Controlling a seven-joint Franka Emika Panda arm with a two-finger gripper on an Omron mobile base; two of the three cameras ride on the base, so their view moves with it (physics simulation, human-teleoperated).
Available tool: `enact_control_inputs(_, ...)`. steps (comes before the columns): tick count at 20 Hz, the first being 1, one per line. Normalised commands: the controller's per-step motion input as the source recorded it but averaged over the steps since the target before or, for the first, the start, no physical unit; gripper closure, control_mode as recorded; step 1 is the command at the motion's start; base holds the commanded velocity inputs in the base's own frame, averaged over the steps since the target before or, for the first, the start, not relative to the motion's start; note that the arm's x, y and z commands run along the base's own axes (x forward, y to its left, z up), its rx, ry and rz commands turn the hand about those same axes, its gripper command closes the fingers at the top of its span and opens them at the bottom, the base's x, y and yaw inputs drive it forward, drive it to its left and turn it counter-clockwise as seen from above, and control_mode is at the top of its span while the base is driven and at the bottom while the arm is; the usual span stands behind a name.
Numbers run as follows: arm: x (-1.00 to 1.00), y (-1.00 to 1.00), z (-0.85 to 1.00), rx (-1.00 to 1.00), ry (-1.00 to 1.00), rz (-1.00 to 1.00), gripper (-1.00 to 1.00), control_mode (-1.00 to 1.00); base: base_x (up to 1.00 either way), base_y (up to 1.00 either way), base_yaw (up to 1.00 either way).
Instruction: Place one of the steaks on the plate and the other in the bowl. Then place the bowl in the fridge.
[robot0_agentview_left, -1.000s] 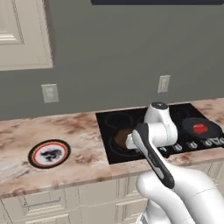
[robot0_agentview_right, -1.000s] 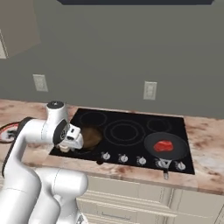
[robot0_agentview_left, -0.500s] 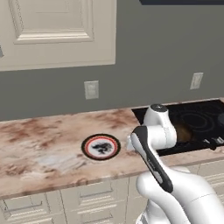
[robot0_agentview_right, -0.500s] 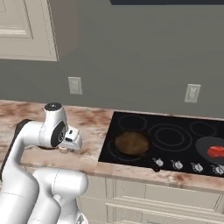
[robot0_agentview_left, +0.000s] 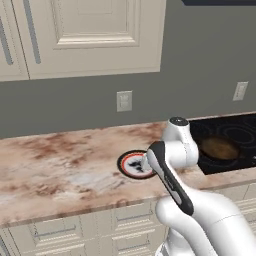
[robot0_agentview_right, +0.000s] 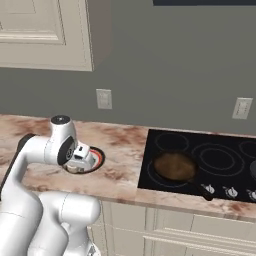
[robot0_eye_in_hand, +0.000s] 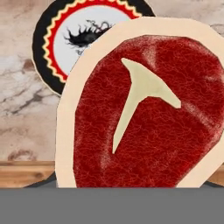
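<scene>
Gripper (robot0_agentview_right: 84, 156) w/ jaws closed on steak (robot0_eye_in_hand: 144, 109), above plate (robot0_eye_in_hand: 50, 52).

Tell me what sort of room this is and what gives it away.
A home kitchen, rendered rather than real. A black glass cooktop with knobs is set into a marbled stone counter, cream panelled cabinets hang above, and a raw steak hangs over a decorated plate.

steak (robot0_eye_in_hand: 148, 113): 1 | plate (robot0_agentview_left: 131, 165): 1 | pans (robot0_agentview_right: 174, 166): 2 | wall outlets (robot0_agentview_left: 124, 101): 2
</scene>
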Motion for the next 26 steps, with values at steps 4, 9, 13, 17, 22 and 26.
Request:
enact_control_inputs(4,1.00,0.29,-0.02,-0.04,0.00,0.00,1.00,-1.00,0.00,0.00,0.00)
enact_control_inputs(9,0.90,0.18,-0.09,-0.02,0.00,0.00,1.00,-1.00,0.00,0.00,0.00)
enact_control_inputs(13,0.60,0.01,-0.28,0.00,0.06,0.00,1.00,-1.00,0.00,0.00,0.00)
enact_control_inputs(17,0.29,0.00,-0.35,0.00,0.04,0.00,1.00,-1.00,0.00,0.00,0.00)
enact_control_inputs(22,0.02,0.11,-0.29,0.00,-0.02,0.00,1.00,-1.00,0.00,0.00,0.00)
enact_control_inputs(26,0.00,0.06,-0.39,0.00,-0.06,0.00,1.00,-1.00,0.00,0.00,0.00)
